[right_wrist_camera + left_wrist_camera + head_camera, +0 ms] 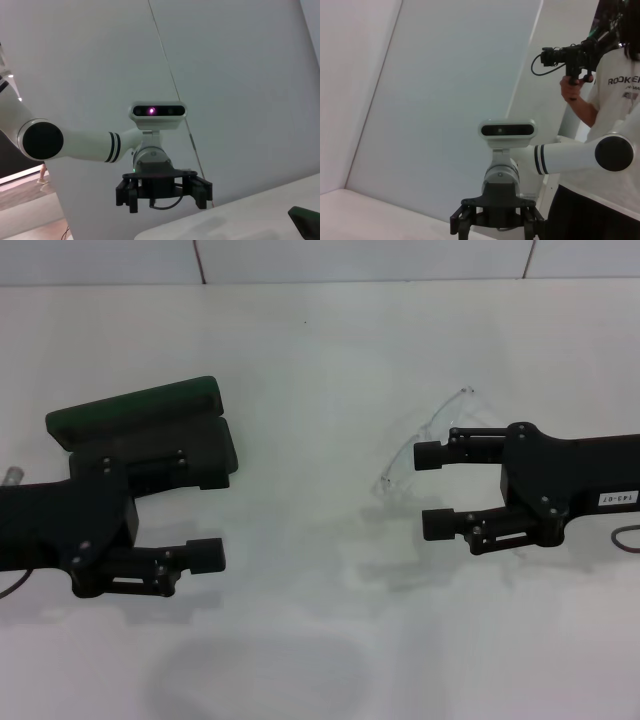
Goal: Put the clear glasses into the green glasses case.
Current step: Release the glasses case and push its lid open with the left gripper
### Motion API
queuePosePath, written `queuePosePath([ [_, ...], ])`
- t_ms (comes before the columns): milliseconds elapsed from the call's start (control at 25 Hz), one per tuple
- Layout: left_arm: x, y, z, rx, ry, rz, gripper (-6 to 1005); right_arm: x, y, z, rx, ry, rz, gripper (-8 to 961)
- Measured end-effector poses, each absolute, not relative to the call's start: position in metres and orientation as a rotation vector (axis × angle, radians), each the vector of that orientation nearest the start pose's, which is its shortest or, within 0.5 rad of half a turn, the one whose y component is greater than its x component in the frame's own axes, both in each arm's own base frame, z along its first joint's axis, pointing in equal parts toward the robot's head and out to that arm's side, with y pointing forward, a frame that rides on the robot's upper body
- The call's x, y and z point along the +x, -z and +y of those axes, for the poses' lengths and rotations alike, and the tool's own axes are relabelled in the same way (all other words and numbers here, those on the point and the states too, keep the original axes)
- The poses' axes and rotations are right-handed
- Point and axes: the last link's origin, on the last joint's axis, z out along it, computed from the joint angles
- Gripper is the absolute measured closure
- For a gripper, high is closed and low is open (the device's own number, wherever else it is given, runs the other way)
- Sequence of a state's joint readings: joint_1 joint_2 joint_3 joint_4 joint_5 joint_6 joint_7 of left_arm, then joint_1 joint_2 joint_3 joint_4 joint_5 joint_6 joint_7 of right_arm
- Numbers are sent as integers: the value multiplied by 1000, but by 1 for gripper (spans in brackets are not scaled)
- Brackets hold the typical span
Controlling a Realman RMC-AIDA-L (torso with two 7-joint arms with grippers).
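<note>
The matte black right gripper (432,490) hovers with rubbery fingers spread wide, empty, partly over the transparent wraparound plastic glasses (425,435). Well apart from those glasses, the left gripper (205,520) gapes, empty, beside the open dark green rounded hard-shell case (140,405).

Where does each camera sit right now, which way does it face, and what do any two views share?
Head view: looks down at the white table; shows left gripper over the open green glasses case, right gripper at the clear glasses.
Left wrist view: faces sideways across at the right gripper.
Right wrist view: faces back at the left gripper.
Shared: each wrist view shows the opposite gripper; both appear in the head view.
</note>
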State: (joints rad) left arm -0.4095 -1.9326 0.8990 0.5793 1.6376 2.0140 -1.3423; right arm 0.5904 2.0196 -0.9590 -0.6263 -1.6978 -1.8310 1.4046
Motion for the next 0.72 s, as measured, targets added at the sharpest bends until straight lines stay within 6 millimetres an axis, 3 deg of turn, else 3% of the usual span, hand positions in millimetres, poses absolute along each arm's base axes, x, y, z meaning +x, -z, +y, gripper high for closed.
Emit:
queuePosePath([
  [720, -256, -52, 263, -2917, 1217, -476, 139, 210, -12, 305, -2954, -1121, 417, 152],
])
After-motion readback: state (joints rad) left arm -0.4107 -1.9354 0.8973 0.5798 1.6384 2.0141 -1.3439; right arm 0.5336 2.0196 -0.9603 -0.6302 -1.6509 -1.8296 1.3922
